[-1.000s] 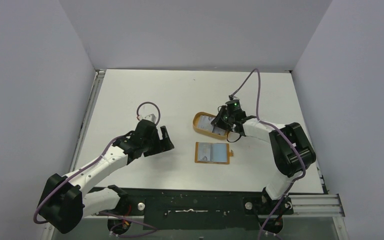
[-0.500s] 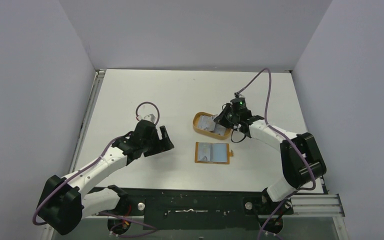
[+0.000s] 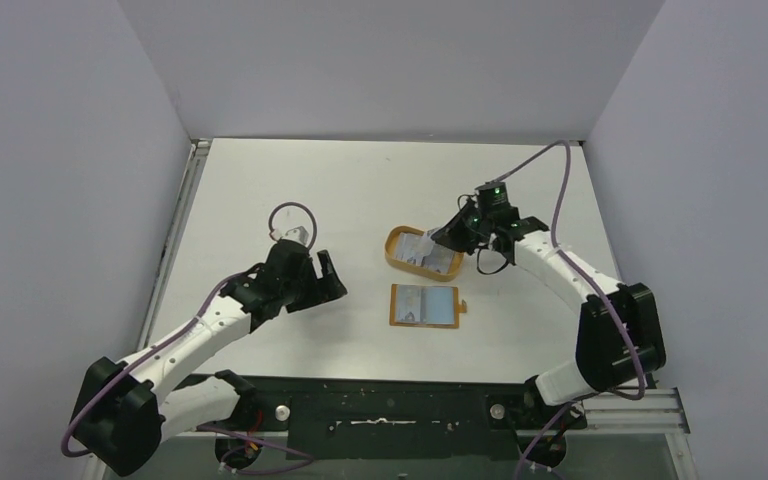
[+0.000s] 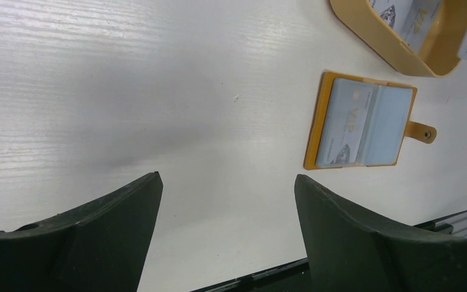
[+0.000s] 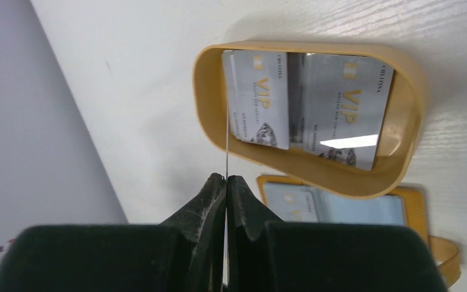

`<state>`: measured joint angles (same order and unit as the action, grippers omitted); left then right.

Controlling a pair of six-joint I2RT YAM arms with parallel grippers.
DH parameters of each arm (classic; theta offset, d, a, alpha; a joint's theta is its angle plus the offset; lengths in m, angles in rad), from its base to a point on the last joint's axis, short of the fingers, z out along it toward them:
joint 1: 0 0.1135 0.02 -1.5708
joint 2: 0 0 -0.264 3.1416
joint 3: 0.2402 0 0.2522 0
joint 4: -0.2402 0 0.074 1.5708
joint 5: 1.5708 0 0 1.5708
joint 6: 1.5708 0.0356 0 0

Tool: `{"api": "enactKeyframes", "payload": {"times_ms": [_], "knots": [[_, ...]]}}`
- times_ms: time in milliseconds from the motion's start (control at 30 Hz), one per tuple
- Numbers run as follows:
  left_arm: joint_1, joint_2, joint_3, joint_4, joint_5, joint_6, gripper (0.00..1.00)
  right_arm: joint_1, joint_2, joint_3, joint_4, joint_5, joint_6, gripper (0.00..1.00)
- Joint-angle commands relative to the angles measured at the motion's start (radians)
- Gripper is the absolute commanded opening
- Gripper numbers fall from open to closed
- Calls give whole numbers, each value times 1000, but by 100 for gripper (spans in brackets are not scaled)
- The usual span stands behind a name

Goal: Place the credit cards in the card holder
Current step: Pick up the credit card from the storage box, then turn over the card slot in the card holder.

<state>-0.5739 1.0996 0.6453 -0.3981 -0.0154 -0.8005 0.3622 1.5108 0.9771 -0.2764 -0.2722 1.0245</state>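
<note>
Over the tray (image 5: 202, 103), the right end effector (image 5: 226, 178) is pinching a credit card (image 5: 226, 146); the left end effector (image 4: 226, 178) is hanging wide. Card holder (image 4: 312, 134) alignment is likely following.

I'd call this a robotics lab test cell. A bare white tabletop (image 3: 360, 190) is boxed in by plain grey panels (image 3: 60, 200), with an aluminium rail (image 3: 625, 405) at its edge. The left arm (image 3: 200, 325) and right arm (image 3: 570, 270) are bolted to a black base plate (image 3: 390, 408) and trail a purple cable (image 3: 296, 206).
</note>
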Motion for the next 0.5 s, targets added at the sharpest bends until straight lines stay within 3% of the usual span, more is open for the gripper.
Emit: {"api": "enactKeyframes", "payload": {"times_ms": [0,167,267,367,467], "knots": [[8,-53,62,-7,-31,6,78,-79,-127,99,-146,-177,121,0],[11,-79,77,-4,-38,11,79,-155,-237,54,-155,-401,198,0],[11,-69,106,-18,-28,27,89,-158,-301,34,-146,-482,215,0],[11,-52,151,-63,-51,29,97,-144,-342,16,-132,-512,222,0],[18,-58,154,-50,-68,14,97,-140,-362,28,-181,-493,151,0]]}}
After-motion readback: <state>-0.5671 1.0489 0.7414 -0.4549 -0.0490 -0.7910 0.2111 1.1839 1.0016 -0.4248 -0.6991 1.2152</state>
